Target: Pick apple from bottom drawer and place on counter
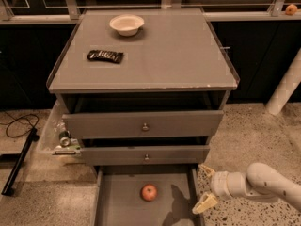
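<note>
The apple [149, 192], small and red, lies on the flat grey floor of the open bottom drawer [117, 201], near its middle. My gripper [203, 188] is at the drawer's right wall, to the right of the apple and apart from it. Its two pale fingers are spread open and hold nothing. The white arm [263, 185] comes in from the lower right. The counter [174, 51] is the large grey cabinet top above.
A white bowl [126, 24] and a dark snack packet [105, 56] lie on the counter. Two upper drawers with knobs [145, 126] stand slightly open. Bottles and clutter [63, 138] sit left of the cabinet. A white post [284, 91] stands at the right. An orange fruit [291, 9] rests far right.
</note>
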